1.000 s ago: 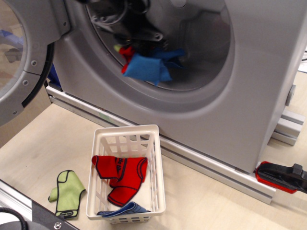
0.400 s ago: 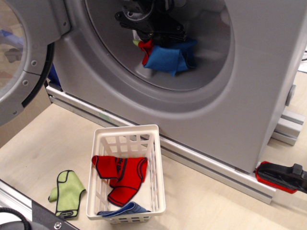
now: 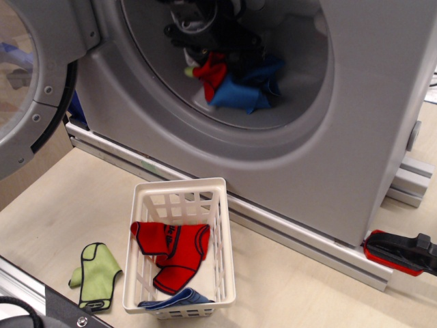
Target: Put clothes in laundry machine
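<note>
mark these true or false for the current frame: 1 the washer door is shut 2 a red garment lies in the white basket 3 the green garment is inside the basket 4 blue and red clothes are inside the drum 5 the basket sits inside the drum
1. The washer door is shut. False: the door is swung open at the left and the drum mouth is uncovered.
2. A red garment lies in the white basket. True: the red garment rests in the basket.
3. The green garment is inside the basket. False: the green garment lies on the table, left of the basket.
4. Blue and red clothes are inside the drum. True: the blue cloth and red cloth sit in the laundry machine, below the end effector.
5. The basket sits inside the drum. False: it stands on the table in front of the machine.
</note>
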Controlling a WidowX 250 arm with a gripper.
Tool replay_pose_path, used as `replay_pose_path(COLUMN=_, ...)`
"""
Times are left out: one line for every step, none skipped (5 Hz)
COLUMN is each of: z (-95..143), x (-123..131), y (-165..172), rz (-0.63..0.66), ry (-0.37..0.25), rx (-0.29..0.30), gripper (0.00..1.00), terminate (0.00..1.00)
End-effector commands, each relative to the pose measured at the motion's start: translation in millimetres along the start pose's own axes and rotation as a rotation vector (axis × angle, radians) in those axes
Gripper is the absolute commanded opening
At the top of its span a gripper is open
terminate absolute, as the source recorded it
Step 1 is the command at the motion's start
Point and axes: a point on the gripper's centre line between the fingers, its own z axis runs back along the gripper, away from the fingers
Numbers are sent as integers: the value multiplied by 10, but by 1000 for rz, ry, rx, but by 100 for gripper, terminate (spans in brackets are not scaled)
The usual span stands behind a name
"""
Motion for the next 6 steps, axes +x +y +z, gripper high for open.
replay_pose_path(z=486, x=-159, y=102, rz=-21, ry=-74, rx=-45, gripper=100, terminate=0)
replay_pose_path(z=729, x=-326, y=121, rz=-52, ry=-64, rx=-83, gripper=100, terminate=0)
replay_pose_path(z=934, x=-405, y=121, rz=-94, ry=-20, rx=-57, gripper=100, terminate=0)
replay_pose_path(z=1111, x=-415, y=132, rz=-141, ry=55, rx=-78, gripper=100, terminate=0)
replay_pose_path(z=1111, x=-415, y=132, rz=-141, ry=55, rx=-78, gripper=100, terminate=0)
replay_pose_path(z=1111, x=-415, y=132, rz=-141, ry=55, rx=-78, gripper=100, terminate=100)
